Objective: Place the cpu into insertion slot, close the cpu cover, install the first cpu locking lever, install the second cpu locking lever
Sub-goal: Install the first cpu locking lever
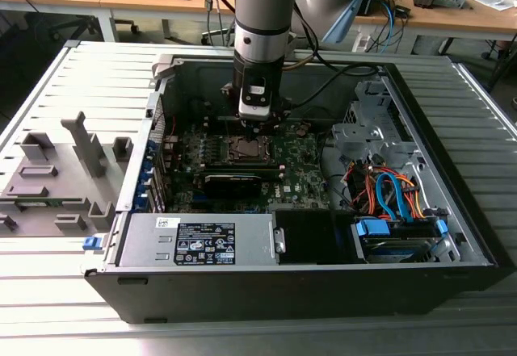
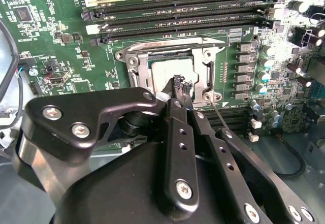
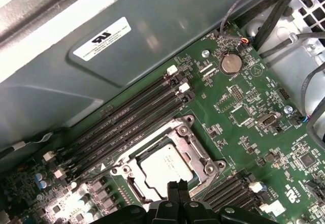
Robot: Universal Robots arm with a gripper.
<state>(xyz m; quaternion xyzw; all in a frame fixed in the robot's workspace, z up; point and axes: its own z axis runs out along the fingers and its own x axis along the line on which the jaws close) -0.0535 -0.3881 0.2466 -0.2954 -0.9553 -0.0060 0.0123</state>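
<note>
Now, starting at the exterior view's left, you have grey fixture blocks (image 1: 48, 182) on the table beside the open computer case (image 1: 283, 295). Moving across, the green motherboard (image 1: 299, 180) lies flat in the case, with the insertion slot (image 1: 247, 149) near its middle. Your gripper (image 1: 253, 127) hangs straight above that slot, toward its far edge. At the exterior view's right, the blue and orange cables (image 1: 386, 194) sit well apart from the work.

In the second wrist view, the cpu (image 2: 166, 71) already lies flat in the slot, silvery face up. The cpu cover (image 2: 136, 64) appears lowered around it, its window framing the chip. The fingers are pressed together with nothing visible between them, and their tips hover just over the chip's face at the window edge nearer the wrist.

The relation to mind is this. A thin lever wire (image 2: 219, 116) runs out from the socket corner just beside those closed tips. Its long axis slants away from the frame, roughly crosswise to the long memory slots (image 2: 183, 10), so it looks not yet latched. You cannot tell from these views whether the tips touch the chip or ride just above it.
</note>
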